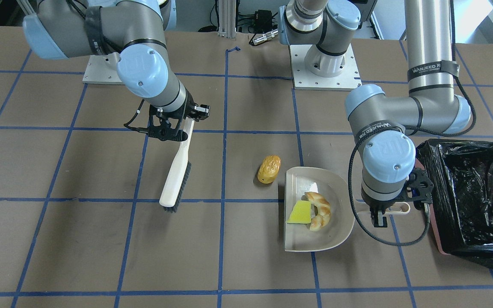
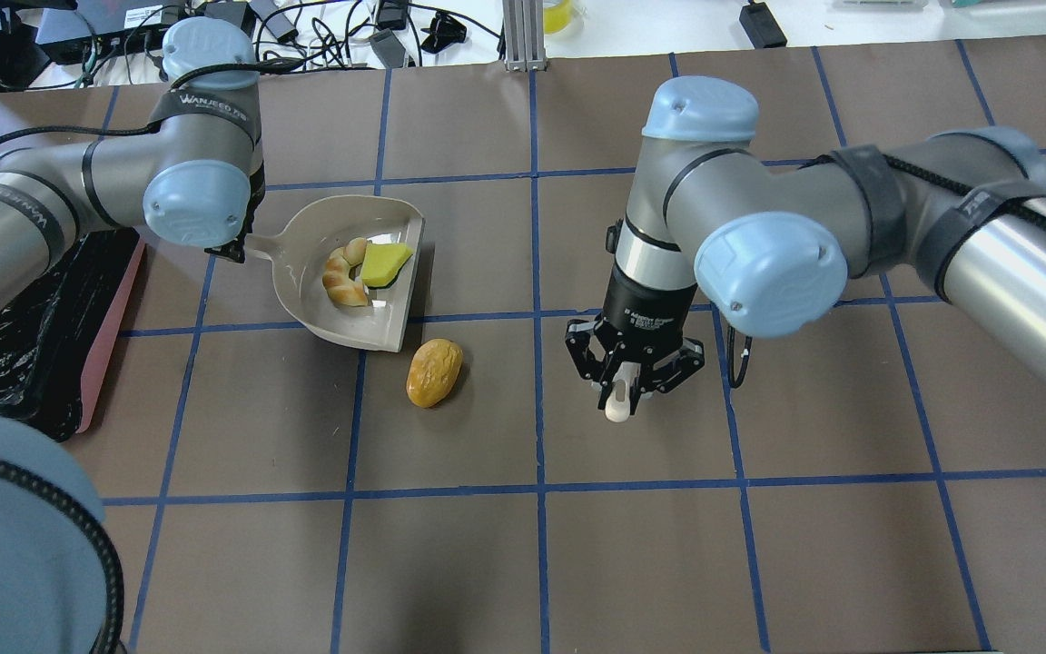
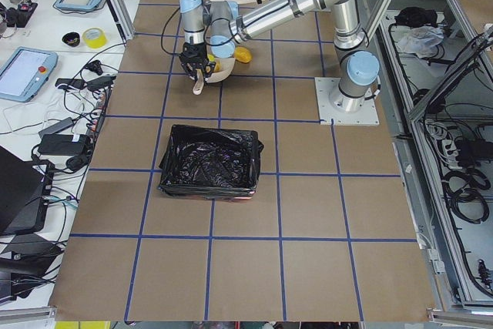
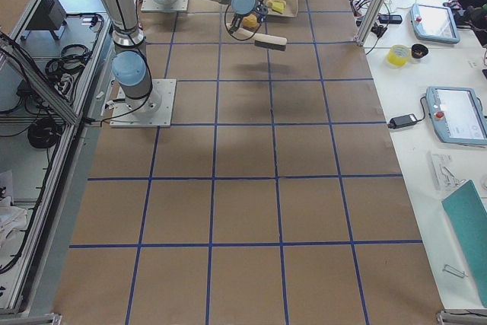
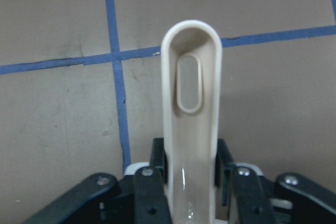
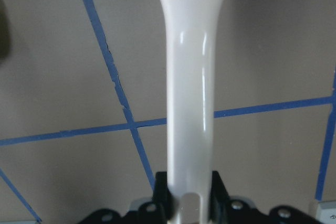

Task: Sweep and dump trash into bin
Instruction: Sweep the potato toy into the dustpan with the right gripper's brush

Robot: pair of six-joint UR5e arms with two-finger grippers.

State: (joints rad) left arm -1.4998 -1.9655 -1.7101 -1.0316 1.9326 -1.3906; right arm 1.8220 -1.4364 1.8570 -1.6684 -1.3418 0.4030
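Trash items, three counted: one golden-brown oval bread roll [image 1: 269, 169], one pale curved croissant-like pastry [image 1: 320, 210], one yellow sponge wedge [image 1: 300, 213].
One flat beige plastic dustpan [image 1: 315, 240] is listed.
One white-handled brush with dark bristles [image 1: 174, 179] is listed.
One rectangular pink bin lined with a glossy black plastic bag [image 1: 441, 201] is recorded.
Two grey-and-blue robot arms are noted: left arm [image 1: 400, 115], right arm [image 1: 144, 72].
Two black claws are entered, one per arm: left claw [image 5: 190, 153], right claw [image 2: 629, 386].
One brown desk [image 1: 79, 248], gridded with blue tape, is recorded.
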